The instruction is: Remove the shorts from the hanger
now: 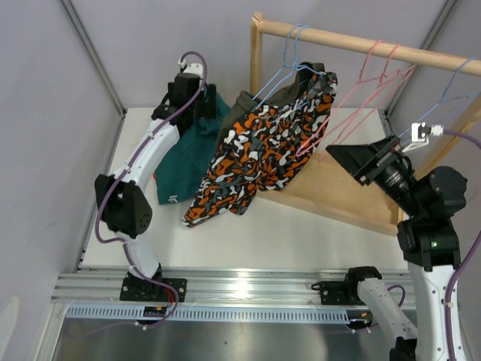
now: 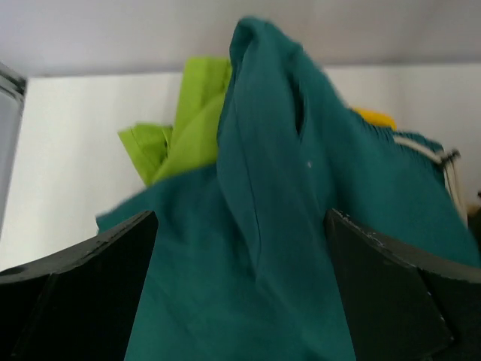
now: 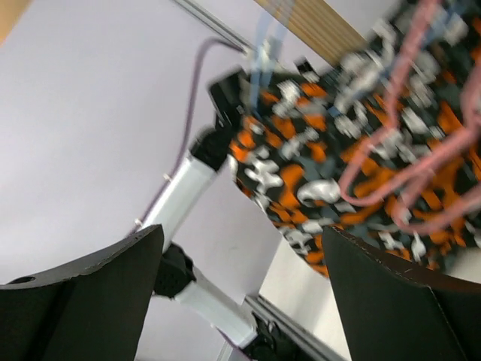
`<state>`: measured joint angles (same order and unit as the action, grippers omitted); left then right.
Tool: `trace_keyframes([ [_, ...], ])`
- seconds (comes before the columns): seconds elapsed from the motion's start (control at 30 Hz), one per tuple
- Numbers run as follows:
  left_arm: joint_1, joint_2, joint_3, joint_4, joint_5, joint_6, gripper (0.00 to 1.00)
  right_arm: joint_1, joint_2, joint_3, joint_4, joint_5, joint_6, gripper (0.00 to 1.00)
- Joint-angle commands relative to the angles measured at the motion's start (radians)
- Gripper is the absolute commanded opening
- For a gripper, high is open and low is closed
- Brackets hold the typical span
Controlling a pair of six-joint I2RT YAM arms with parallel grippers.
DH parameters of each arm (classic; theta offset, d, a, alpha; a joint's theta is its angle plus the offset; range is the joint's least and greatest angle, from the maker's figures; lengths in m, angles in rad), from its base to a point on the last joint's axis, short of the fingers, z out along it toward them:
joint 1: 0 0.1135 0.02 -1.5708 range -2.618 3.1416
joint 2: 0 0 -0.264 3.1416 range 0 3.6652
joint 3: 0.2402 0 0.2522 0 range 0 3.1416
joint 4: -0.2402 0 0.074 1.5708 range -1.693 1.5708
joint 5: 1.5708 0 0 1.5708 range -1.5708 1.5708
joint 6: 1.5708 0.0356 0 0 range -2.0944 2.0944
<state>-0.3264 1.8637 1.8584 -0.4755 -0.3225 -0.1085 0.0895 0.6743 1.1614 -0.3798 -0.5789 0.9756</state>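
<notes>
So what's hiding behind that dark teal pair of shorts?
A lime green pair pokes out behind the teal shorts, plus a sliver of orange-yellow fabric. The teal cloth covers the rest of both.

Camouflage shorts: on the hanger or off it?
On. The camouflage shorts hang by their top edge from a blue hanger hooked over the wooden rail, the fabric draping down and to the left.

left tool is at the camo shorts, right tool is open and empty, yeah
Not quite. The left wrist view shows the left tool at the dark teal shorts, not the camo shorts, which hang off to its side. The right tool is open and empty.
</notes>
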Motion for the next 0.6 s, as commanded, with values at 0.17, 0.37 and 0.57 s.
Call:
trace_keyframes([
  [0.17, -0.008, -0.527, -0.322, 0.061, 0.126, -0.05, 0.99, 0.101, 0.267, 0.285, 0.249, 0.01, 0.008, 0.93],
  [0.37, -0.013, -0.823, -0.666, 0.086, 0.184, -0.03, 0.99, 0.266, 0.502, 0.448, 0.236, 0.142, -0.107, 0.91],
  [0.57, -0.013, -1.063, -0.93, 0.124, 0.211, -0.013, 0.99, 0.32, 0.691, 0.581, 0.206, 0.257, -0.198, 0.88],
])
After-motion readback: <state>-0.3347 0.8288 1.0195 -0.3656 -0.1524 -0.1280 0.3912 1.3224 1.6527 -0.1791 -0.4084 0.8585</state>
